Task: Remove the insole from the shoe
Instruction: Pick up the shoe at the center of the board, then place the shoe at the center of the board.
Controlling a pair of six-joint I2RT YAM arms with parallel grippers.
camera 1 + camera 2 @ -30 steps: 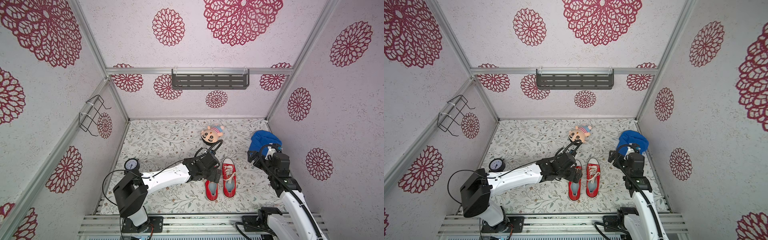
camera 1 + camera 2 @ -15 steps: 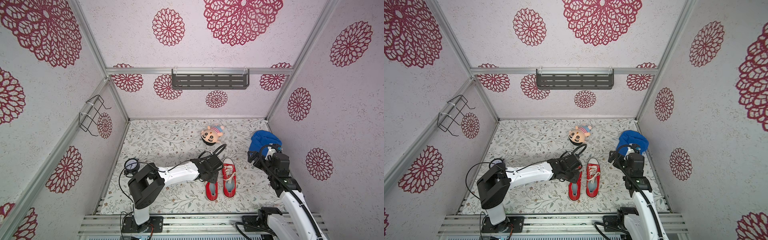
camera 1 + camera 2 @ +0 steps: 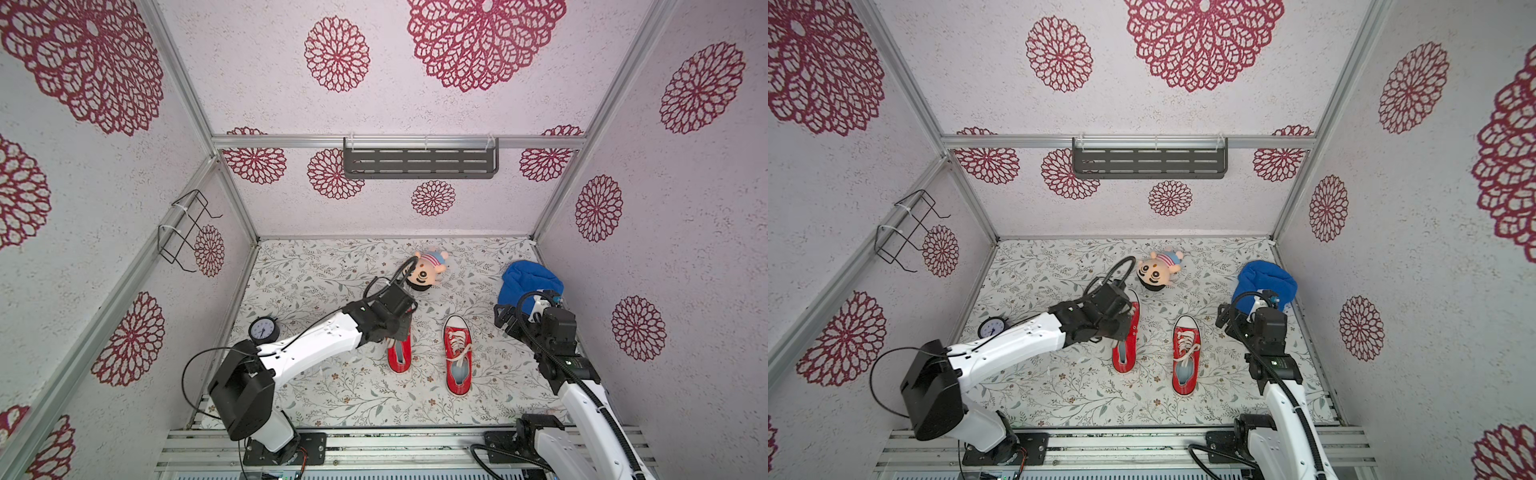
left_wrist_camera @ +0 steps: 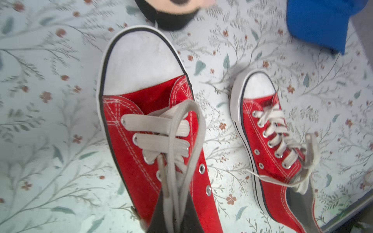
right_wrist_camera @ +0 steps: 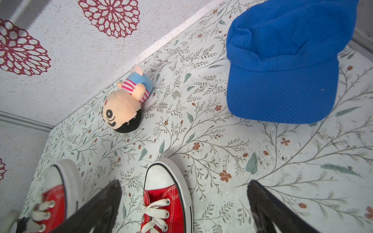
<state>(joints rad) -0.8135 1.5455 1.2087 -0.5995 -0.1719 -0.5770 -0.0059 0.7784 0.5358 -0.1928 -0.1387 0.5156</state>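
Bright even light, soft shadows, edge blur

Canvas shoe, matt rubber toecap

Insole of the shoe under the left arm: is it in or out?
In: the pale insole lies inside the red shoe's opening.

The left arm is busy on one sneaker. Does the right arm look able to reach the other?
Likely yes: the open right gripper hovers by the toe of that red sneaker, nothing between them.
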